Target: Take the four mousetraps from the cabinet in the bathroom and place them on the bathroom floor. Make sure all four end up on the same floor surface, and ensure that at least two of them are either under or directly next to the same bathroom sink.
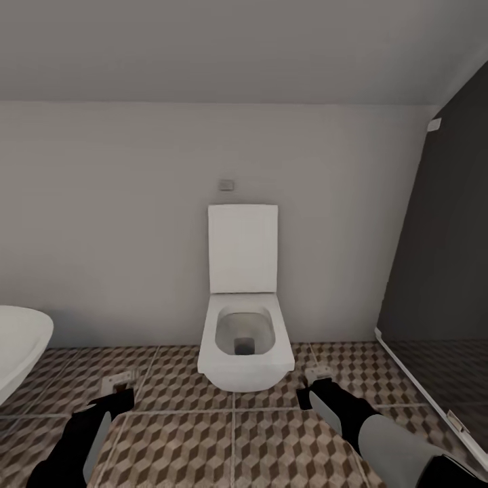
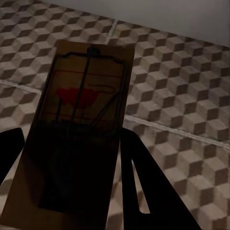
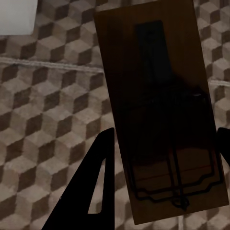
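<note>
Flanking the toilet (image 1: 245, 352), both end effectors grip mousetraps.

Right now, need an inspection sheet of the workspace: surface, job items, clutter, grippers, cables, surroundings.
Surface: bathroom floor, cube-pattern tiles with pale grout lines.
Job's things: one mousetrap in the left gripper, another mousetrap in the right gripper; both are held above the tiles. Cabinet: nothing seen.
Clutter: nothing seen.
Grippers: left and right each shut on a trap, fingers at its sides in the wrist views.
Cables: nothing seen.
Surroundings: white toilet with its lid up straight ahead against the wall; white basin edge at far left; dark shower panel at right.
</note>
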Robot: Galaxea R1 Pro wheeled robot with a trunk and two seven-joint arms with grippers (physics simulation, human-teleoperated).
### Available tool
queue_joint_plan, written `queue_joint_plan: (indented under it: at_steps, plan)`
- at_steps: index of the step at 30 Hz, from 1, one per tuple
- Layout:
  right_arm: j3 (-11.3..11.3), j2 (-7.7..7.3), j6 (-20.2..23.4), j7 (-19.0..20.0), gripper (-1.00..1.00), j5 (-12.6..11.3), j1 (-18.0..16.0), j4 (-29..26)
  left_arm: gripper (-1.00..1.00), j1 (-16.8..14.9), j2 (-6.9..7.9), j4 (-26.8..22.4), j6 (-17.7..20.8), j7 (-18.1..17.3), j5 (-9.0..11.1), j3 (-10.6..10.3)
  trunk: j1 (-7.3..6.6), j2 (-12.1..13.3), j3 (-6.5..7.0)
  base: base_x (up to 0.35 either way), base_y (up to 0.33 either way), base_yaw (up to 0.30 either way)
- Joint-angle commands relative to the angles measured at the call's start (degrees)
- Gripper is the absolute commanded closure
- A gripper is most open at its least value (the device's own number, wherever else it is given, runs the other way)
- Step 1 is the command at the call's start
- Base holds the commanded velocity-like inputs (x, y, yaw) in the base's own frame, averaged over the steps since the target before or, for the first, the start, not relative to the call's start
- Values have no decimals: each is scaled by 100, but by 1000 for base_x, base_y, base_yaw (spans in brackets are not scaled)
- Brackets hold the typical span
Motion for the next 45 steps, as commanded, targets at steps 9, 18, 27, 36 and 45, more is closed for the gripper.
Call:
queue_joint_plan:
  at_steps: [9,18,27,36,45]
  plan:
    - [45,-17,16,-32,100,-71,-5,-16,100,-2,-105,-26,24,31,8,-79,22,-16,-207,0,0,0]
    - [41,-50,-28,-48,100,-72,-5,-11,100,-2,-180,-379,29,47,4,-201,45,-28,-406,0,0,0]
    - [35,-76,-44,-68,100,-71,-5,-8,100,-51,-222,-474,216,65,-5,-780,68,-40,-605,0,0,0]
    - [12,-80,-47,-68,100,-71,-5,-8,100,-111,-226,-262,493,26,-2,-877,91,-52,-805,0,0,0]
    - [2,-76,-53,-54,100,-74,-5,-8,100,-116,-227,-161,504,0,-6,-894,114,-64,-1004,0,0,0]
